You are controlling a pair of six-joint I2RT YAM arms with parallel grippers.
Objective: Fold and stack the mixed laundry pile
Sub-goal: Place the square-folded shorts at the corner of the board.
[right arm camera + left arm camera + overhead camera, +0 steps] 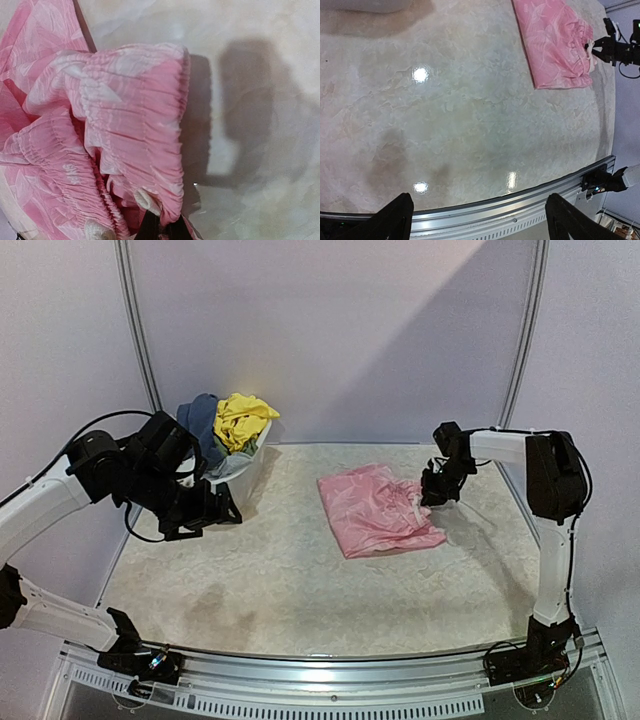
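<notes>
The left arm (40,505) rises from its base at the near left corner, sweeps up along the left edge and folds back at a high elbow, so its wrist hangs above the left part of the tabletop (300,580), just in front of the white tub (248,468). The left pincer (481,220) is spread wide with nothing between its fingers, and from its own camera only bare tabletop lies beneath it.

The right arm (550,480) stands nearly straight up from its base at the near right corner, bends at the top and reaches left and a little downward. The right pincer (438,496) is down at the right edge of the pale pink patterned piece (375,508), clamped tight on the gathered elastic waistband (150,115). The band is bunched and lifted into a hump where the fingers pinch it. Two white cord tips (145,199) poke out right beside the grip.

The pink piece lies on the tabletop right of centre, mostly flattened, roughly rectangular, and well apart from the left pincer. The rest of the laundry sits heaped in the tub at the far left: a yellow piece (243,420) on top, and a blue-grey piece (200,418) beside it on its left, both spilling above the rim.
</notes>
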